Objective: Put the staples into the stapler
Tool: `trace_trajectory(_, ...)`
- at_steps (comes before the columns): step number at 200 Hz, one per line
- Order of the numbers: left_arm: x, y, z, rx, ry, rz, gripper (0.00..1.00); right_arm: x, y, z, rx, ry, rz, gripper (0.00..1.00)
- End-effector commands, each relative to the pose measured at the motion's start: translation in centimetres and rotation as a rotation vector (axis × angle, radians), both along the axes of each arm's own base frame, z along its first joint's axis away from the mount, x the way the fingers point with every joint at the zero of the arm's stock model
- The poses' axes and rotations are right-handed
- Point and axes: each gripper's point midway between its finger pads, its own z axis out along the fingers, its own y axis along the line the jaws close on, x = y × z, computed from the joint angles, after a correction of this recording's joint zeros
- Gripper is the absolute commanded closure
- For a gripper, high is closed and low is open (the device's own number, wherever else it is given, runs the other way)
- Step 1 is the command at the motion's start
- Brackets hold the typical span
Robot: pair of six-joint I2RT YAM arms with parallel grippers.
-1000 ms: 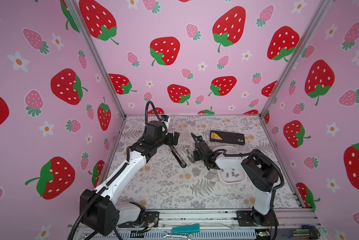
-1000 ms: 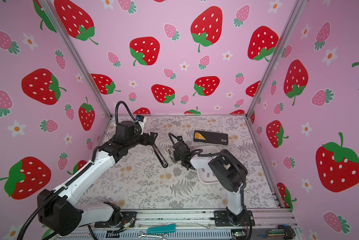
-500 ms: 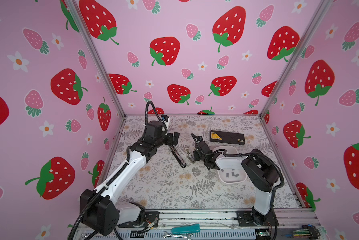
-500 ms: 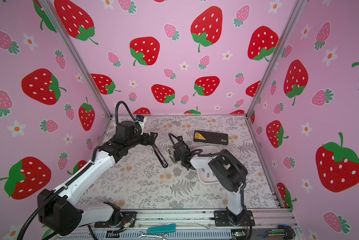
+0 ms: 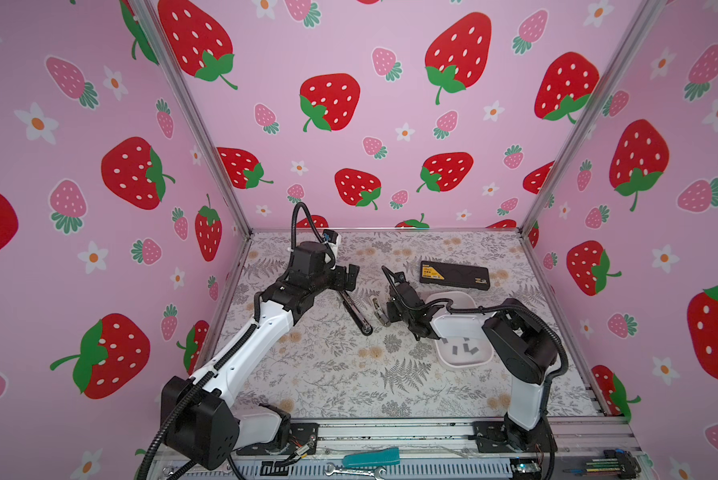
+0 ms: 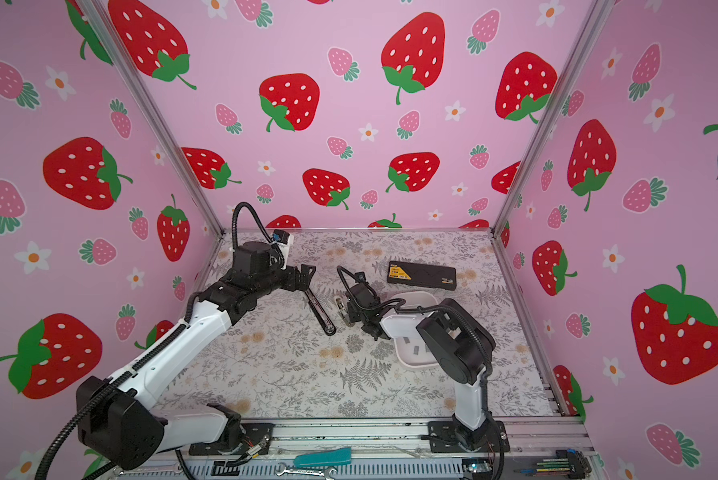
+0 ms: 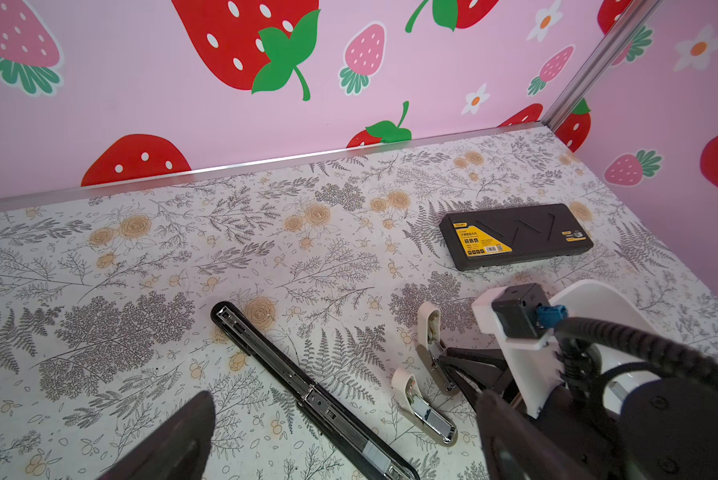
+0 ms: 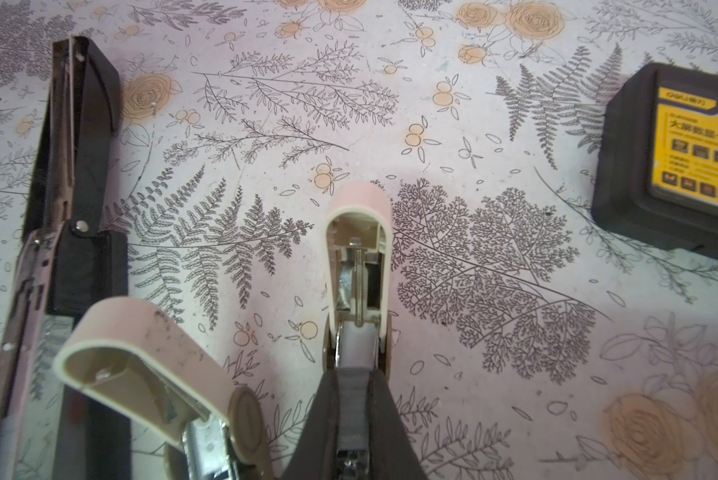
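The right claw (image 8: 351, 374) is pinched tight on a staple strip (image 8: 351, 397) at the open stapler (image 8: 359, 203) on the table (image 8: 473, 124). More staples (image 5: 461, 347) lie in the tray (image 5: 467, 365). The left claw (image 5: 347, 277) is wide open and empty.

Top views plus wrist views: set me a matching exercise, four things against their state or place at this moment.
Things:
1. left gripper
2. right gripper
3. loose staples
4. black case

States or places:
A. lying in the white tray
B. open, holding nothing
C. flat near the back wall, yellow label up
D. shut on a staple strip at the opened small cream stapler

Pairs: 1-B; 2-D; 3-A; 4-C
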Motion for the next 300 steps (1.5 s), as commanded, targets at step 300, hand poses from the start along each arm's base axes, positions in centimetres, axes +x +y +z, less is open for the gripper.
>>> trace_trajectory(300, 0.3, -0.2, 1.1, -0.003, -0.018, -0.013, 0.01, -1.1, 0.4, -0.1, -0.028, 0.001, -0.012, 0.97)
